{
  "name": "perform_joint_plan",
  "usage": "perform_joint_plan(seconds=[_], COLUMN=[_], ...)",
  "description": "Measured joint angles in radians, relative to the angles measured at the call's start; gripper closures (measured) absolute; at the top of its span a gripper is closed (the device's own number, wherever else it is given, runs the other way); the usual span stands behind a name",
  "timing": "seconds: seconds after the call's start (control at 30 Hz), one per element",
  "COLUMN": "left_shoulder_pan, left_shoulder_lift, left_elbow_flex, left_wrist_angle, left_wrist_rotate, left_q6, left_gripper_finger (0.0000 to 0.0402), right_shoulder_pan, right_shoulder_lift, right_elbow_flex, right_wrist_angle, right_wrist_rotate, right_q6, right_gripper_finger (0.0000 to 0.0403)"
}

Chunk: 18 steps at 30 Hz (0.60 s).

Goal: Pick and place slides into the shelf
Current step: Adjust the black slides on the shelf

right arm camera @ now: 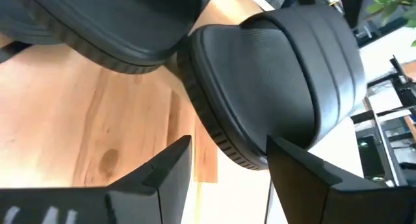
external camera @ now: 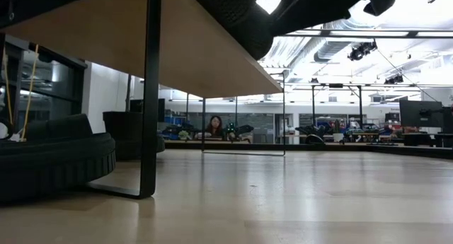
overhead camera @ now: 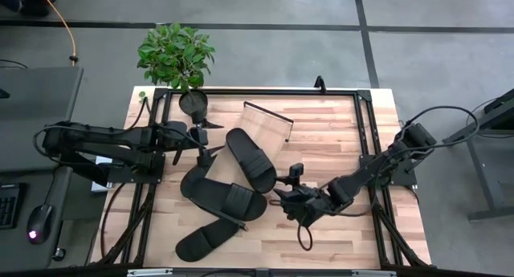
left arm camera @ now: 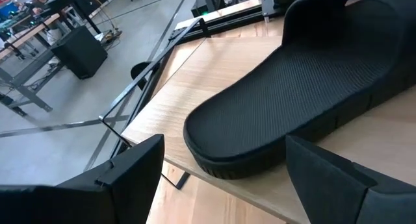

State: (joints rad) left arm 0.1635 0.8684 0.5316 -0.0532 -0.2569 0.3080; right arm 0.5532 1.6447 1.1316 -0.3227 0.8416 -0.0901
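I had both arms over the table, four black slides in play. One slide (overhead camera: 250, 159) already lay on the shelf (overhead camera: 277, 120), its long axis running diagonally and its heel at the plank's left long edge. The left gripper (overhead camera: 202, 154) sat just beside that heel with its fingers spread wide and empty; in its wrist view the sole (left arm camera: 279, 107) stretched straight ahead between them. My right gripper (overhead camera: 291, 198) hovered just right of the strapped slide (overhead camera: 227, 198) lying crosswise mid-table, fingers apart, nothing held. Two more slides lay near it. I judged the right arm nearer that middle slide.
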Motion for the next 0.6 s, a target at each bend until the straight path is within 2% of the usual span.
perform_joint_plan(seconds=[0.37, 0.6], left_shoulder_pan=[0.0, 0.0], left_shoulder_lift=[0.099, 0.099], left_elbow_flex=[0.0, 0.0], left_wrist_angle=[0.067, 0.064], left_wrist_rotate=[-0.001, -0.051], left_q6=[0.025, 0.052], left_gripper_finger=[0.0098, 0.0098], right_shoulder_pan=[-0.003, -0.003], right_shoulder_lift=[0.0, 0.0], right_elbow_flex=[0.0, 0.0], right_wrist_angle=[0.028, 0.036], right_wrist_rotate=[0.04, 0.04], right_q6=[-0.011, -0.045], right_gripper_finger=[0.0215, 0.0215])
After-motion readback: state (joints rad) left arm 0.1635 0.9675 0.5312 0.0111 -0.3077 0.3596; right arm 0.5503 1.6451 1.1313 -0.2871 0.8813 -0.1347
